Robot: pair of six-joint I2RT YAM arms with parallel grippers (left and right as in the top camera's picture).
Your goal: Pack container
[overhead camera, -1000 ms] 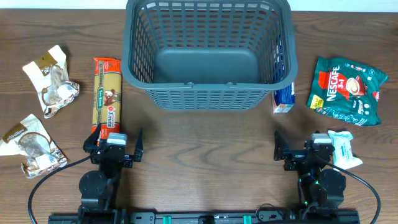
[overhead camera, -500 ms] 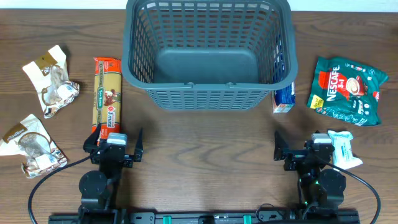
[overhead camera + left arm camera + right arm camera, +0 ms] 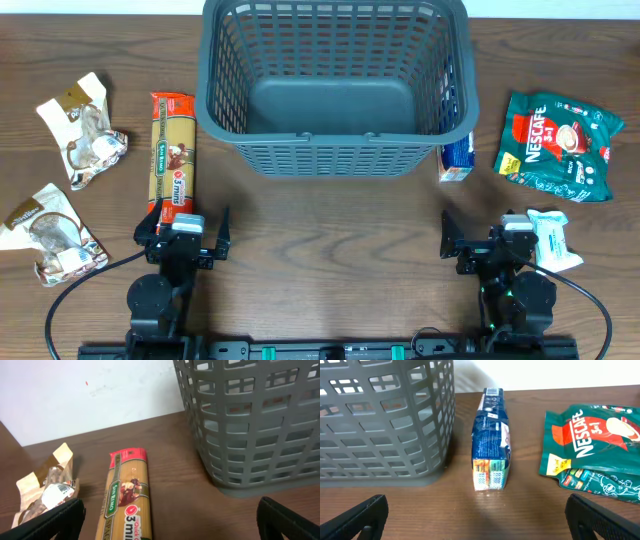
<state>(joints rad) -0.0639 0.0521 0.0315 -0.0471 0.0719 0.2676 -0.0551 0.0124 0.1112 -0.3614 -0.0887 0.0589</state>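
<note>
The container (image 3: 335, 138), a large dark grey lattice basket, stands empty at the back centre of the table; its wall also shows in the left wrist view (image 3: 250, 425) and the right wrist view (image 3: 380, 420). My left gripper (image 3: 183, 224) (image 3: 170, 520) rests open near the front left, with the near end of a spaghetti packet (image 3: 172, 150) (image 3: 125, 495) lying well below its fingers, untouched. At the front right my right gripper (image 3: 487, 228) (image 3: 480, 517) is open over bare wood, facing a blue carton (image 3: 457, 158) (image 3: 491, 445).
A green Nescafe bag (image 3: 556, 145) (image 3: 595, 455) lies at the right, and a white packet (image 3: 550, 238) sits beside the right gripper. Two crumpled snack packets (image 3: 85, 128) (image 3: 48, 232) lie at the far left, one in the left wrist view (image 3: 47, 490).
</note>
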